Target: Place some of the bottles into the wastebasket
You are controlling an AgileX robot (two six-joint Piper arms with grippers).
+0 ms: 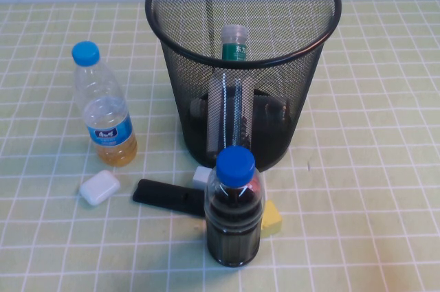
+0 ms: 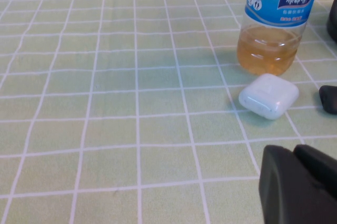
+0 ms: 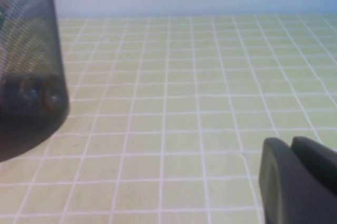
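Seemingly done, one white-capped bottle (image 1: 233,51) stood inside the wastebasket (image 1: 302,51) at frame center, while left gripper (image 2: 300,184) and right gripper (image 3: 300,179) were held well above the table, fingers together.

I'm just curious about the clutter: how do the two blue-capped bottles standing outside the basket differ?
The clear blue-capped bottle with yellowish liquid is slimmer, blue-labelled and only filled near its bottom; the blue-capped dark-filled bottle is stouter and dark almost to its shoulder. The first stands left of the black wire-mesh wastebasket, the second in front. Both stand upright and capped. Left gripper and right gripper are raised well above the table.
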